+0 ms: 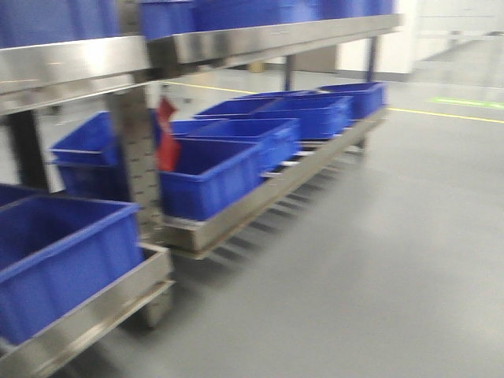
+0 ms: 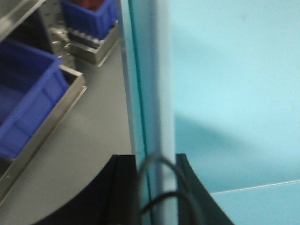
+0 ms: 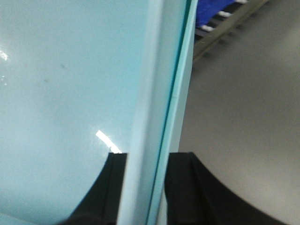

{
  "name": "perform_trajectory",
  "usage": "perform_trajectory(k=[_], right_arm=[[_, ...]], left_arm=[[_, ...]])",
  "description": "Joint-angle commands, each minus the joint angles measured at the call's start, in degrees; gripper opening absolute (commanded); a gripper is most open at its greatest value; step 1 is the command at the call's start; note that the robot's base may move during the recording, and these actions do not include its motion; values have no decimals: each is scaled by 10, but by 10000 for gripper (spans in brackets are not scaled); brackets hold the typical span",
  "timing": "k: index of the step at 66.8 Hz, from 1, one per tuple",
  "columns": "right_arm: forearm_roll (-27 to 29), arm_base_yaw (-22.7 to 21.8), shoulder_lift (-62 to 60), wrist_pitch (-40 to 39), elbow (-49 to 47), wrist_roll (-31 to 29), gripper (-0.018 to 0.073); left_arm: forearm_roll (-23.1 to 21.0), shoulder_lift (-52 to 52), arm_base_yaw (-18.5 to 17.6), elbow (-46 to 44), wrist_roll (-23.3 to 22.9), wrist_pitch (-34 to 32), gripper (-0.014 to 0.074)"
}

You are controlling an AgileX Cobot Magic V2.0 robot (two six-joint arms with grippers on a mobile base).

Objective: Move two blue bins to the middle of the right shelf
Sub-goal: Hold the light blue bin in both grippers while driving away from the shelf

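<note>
Cyan bins [image 2: 234, 93], rims in left gripper [image 2: 150, 164], right gripper [image 3: 146, 161]; floor [image 1: 378, 260] open

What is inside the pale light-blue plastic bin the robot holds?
Only bare, smooth surfaces show inside the pale light-blue plastic bin. The rest lies out of frame or behind the black fingers of the left gripper.

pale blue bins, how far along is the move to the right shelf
Done: lifted, with the left gripper and right gripper each clamped on a wall of the pale blue bins. In hand: carrying them beside the dark blue bins. Left: shelving them; the front view shows no pale bin shelved.
</note>
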Motion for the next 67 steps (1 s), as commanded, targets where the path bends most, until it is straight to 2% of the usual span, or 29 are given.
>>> perform_trajectory(k=[1,67], right_arm=[[-16,-5,-6,-56,-11,3,-154],[-16,-5,-6,-56,-11,3,-154]], left_arm=[[-10,-13,0,-9,9,-29,-111],[-10,-13,0,-9,9,-29,-111]])
